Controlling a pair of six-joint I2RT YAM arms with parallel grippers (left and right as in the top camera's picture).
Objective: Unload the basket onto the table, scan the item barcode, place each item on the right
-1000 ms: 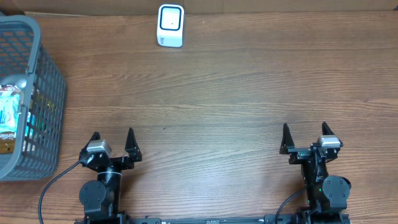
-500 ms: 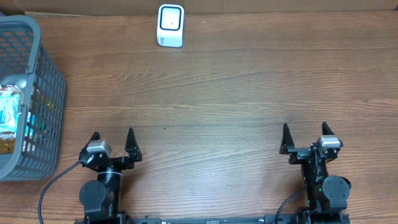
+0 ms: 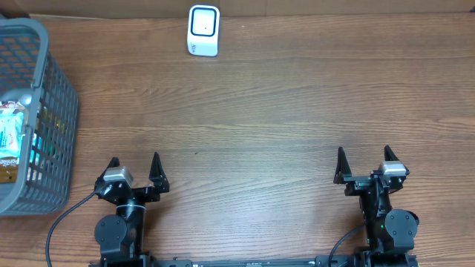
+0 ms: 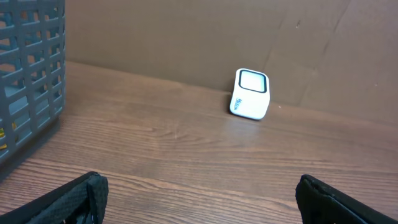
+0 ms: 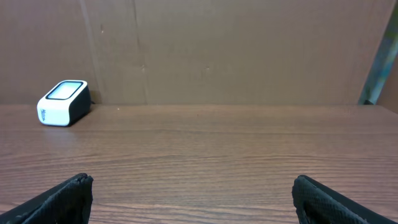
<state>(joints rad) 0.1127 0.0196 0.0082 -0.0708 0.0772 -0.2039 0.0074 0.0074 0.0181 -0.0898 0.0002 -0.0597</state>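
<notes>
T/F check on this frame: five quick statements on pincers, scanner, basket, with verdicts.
1. The left pincer and right pincer are both open and empty. True.
2. The scanner lies inside the basket. False: it stands on the table near the far edge, apart from the basket.
3. The basket holds packets. True.
4. The right pincer hovers over the scanner. False: it sits at the near edge, well away from the scanner.
5. The basket is on the robot's right. False: it is on the left side.
</notes>
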